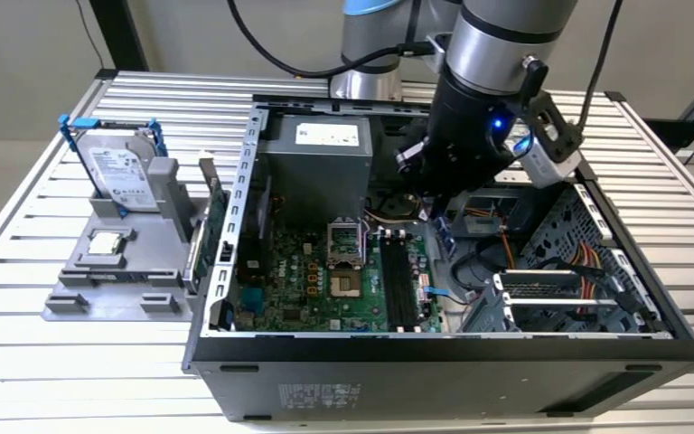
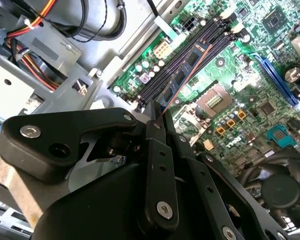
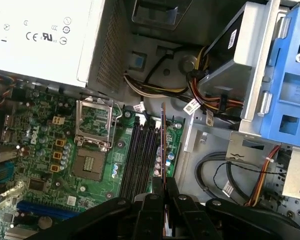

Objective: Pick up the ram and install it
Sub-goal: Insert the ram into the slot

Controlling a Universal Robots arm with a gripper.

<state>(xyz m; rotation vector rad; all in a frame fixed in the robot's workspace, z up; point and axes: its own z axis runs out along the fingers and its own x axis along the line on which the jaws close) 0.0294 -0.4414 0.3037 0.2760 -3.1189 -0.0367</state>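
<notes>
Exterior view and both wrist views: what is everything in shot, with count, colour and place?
table: one, silver slats, under everything.
computer case: one, black, open, mid-table.
motherboard: one, green, inside the case.
power supply: one, grey, inside the case.
fixture: one, grey, exterior view's left.
hard drive: one, silver in blue frame, upright on the fixture.
processor chip: one, silver, flat on the fixture.
ram: one, blue, edge-on over the motherboard.
arm: one, silver and black, reaching into the case.
end effector: one, black, shut on the ram.
</notes>
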